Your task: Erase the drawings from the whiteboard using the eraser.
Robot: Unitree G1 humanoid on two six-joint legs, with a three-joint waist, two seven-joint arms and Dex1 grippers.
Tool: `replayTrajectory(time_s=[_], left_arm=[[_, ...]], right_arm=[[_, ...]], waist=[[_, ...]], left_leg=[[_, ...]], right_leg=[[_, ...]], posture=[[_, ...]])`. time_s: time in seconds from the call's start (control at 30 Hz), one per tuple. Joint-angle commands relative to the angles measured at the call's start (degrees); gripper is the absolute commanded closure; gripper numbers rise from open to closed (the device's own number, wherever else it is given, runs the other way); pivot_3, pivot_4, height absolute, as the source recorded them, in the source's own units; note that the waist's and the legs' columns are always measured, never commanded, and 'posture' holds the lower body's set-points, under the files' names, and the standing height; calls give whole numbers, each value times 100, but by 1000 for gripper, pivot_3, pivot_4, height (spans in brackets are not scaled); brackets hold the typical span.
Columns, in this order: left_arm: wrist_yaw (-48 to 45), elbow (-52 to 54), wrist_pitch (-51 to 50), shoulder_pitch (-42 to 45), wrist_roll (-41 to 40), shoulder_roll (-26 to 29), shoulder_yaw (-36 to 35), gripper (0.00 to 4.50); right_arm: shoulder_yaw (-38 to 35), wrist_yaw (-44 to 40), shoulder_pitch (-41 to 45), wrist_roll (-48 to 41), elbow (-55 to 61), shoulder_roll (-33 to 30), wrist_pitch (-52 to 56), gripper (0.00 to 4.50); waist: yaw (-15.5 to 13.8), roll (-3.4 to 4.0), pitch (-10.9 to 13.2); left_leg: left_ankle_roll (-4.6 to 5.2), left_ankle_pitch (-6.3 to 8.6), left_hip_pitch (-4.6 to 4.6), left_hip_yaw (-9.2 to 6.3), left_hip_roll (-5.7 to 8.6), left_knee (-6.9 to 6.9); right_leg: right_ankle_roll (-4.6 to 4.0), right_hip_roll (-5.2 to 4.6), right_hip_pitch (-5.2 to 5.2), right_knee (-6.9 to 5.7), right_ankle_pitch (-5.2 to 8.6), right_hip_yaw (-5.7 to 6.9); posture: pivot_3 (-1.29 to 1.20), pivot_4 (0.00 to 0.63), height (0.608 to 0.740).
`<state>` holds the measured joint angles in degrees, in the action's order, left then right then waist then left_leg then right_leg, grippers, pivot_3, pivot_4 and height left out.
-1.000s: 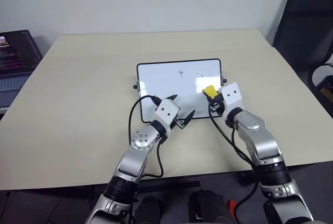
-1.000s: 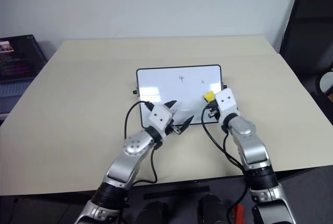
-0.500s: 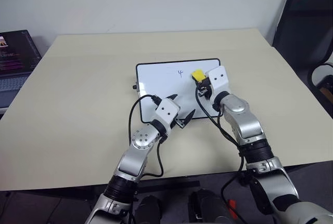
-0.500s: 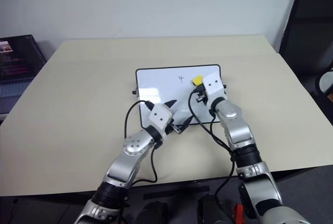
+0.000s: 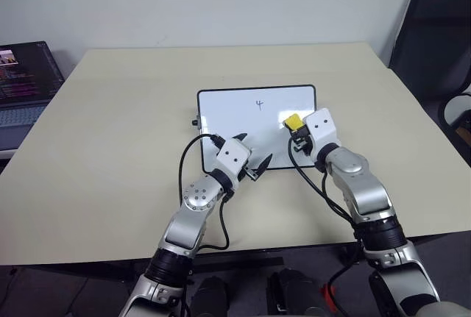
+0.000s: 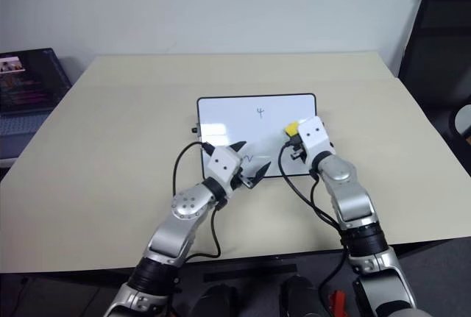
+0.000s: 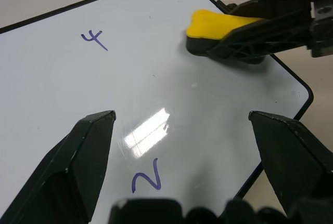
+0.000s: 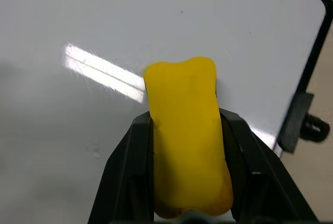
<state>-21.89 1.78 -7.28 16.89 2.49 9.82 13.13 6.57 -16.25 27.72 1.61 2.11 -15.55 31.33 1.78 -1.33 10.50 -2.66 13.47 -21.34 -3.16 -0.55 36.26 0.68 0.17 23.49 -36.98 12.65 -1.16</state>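
Whiteboard (image 5: pixel 243 115): lies flat near the middle of the beige table (image 5: pixel 110 155).
Eraser (image 5: pixel 294 121): yellow block on the board's right part, pinched between the right gripper's (image 5: pixel 296 127) fingers.
Drawings: a "4" (image 5: pixel 259 104) near the board's far edge; a "v"-like scribble (image 7: pixel 146 180) near the front edge.
Left gripper (image 5: pixel 254 157): fingers spread wide, holding nothing, over the board's near edge.
Laptop (image 5: pixel 22 85): open, at the table's far left.

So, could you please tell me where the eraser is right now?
In the left eye view the eraser sits in the right gripper's jaws on the whiteboard's right part, right of and nearer than the "4" drawing.
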Motion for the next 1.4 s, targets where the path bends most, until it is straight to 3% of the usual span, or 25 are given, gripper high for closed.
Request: replayTrajectory(time_s=[0.03, 0.4, 0.77, 1.07, 1.4], left_arm=[[3, 220, 65, 43, -8, -16, -13, 0], [14, 177, 170, 85, 1, 38, -82, 0], [96, 212, 136, 82, 52, 89, -110, 0], [854, 234, -152, -59, 361, 125, -517, 0], [712, 221, -139, -31, 288, 60, -466, 0]], right_arm=[[-182, 79, -163, 10, 68, -65, 301, 3198], [-359, -222, -612, -203, 687, -125, -828, 3198], [-356, -238, -695, -157, 343, -100, -1354, 3198], [-87, -394, 155, -83, -465, 162, -1849, 3198], [185, -531, 1163, -30, -1470, 576, -2245, 3198]], waist=[[0, 0, 0], [-4, -1, 1], [4, -2, 2], [16, -2, 2], [-12, -2, 2]], left_leg=[[0, 0, 0, 0, 0, 0], [-1, 0, -54, -1, 3, -9], [-1, 0, -55, 0, 2, -16], [0, 0, -51, 0, -2, -17], [-1, 0, -57, 0, -1, -16]], right_leg=[[0, 0, 0, 0, 0, 0], [4, 0, 55, 2, -2, -1], [3, 1, 61, 0, -2, 0], [2, 1, 62, -4, -2, 0], [1, 0, 63, -2, -3, 1]], posture=[[0, 150, 740], [0, 150, 740], [0, 150, 740], [0, 150, 740], [0, 150, 740]])
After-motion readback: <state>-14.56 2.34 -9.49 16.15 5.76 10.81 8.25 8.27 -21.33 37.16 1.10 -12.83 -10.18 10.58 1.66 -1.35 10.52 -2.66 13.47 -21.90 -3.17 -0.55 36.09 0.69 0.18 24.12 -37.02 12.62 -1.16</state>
